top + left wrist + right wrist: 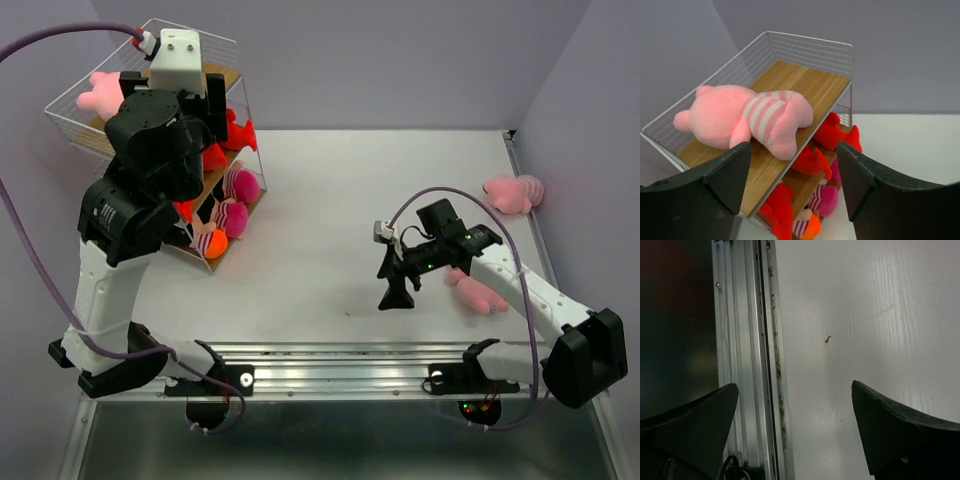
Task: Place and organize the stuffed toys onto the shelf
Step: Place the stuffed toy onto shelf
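The shelf (70, 125) stands at the back left, a white wire rack with slanted wooden boards (805, 85). A pink striped stuffed toy (747, 117) lies on its top tier. Red toys (837, 132) sit on the middle tier, and round pink-striped dolls (232, 215) on the lowest. My left gripper (792, 157) hovers open just in front of and above the top tier, holding nothing. Two more pink toys lie on the table: one (515, 192) at the far right, one (478, 292) beside my right forearm. My right gripper (395, 288) points down over the table, open and empty.
The metal rail (747, 340) along the table's near edge shows to the left of the right fingers. A purple cable (35, 270) loops from the left wrist round the left arm. A grey wall rises behind the shelf.
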{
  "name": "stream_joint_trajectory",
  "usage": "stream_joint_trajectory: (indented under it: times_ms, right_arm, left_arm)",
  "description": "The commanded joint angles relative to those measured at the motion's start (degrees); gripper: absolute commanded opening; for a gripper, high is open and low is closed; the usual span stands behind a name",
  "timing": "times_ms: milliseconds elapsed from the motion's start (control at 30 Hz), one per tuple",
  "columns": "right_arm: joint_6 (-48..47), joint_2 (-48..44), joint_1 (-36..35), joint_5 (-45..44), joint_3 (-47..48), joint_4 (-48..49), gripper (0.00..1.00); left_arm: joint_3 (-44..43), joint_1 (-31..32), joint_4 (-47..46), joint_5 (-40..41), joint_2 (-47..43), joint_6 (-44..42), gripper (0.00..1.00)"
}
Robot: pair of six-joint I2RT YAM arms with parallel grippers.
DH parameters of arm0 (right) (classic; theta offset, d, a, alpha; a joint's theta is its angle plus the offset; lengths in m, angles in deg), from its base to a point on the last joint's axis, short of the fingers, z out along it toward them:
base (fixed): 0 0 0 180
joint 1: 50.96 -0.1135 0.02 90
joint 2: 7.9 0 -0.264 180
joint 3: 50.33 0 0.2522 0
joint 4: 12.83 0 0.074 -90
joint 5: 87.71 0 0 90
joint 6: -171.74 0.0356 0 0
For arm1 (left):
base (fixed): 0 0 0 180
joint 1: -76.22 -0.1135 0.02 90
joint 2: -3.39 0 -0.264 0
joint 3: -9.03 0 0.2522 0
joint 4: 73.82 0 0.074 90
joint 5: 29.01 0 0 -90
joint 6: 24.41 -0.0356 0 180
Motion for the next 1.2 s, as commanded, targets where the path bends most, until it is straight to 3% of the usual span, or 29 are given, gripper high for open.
stream_joint_trajectory:
  times_ms: [0, 167, 300, 767, 967, 1167]
  right_arm:
    - [-1.1, -2.7, 0.5, 4.6, -2.8, 3.9, 1.0]
    - [-1.8, -3.3, 0.5, 5.8, -3.9, 4.0, 1.0]
    - [-2.1, -4.3, 1.1, 7.1, -4.9, 3.9, 1.0]
    - [-2.1, -7.5, 1.1, 8.2, -5.7, 3.7, 1.0]
    - [-2.4, -8.1, 1.1, 8.5, -5.7, 3.5, 1.0]
    - [-2.9, -7.9, 1.1, 8.9, -5.6, 3.0, 1.0]
  left_arm:
    - [2.0, -3.8, -7.0, -3.1, 2.3, -10.2, 0.77]
    - [3.4, -10.8, -8.2, -12.4, 5.1, -10.1, 0.76]
    - [3.2, -15.5, -8.1, -14.8, 8.1, -7.2, 0.67]
    - [5.5, -17.8, -8.3, -9.7, 9.6, -5.5, 0.68]
    - [6.3, -18.0, -10.8, -7.6, 7.5, -6.0, 0.75]
    - [15.0, -17.9, -18.8, -3.3, 3.9, -11.5, 0.75]
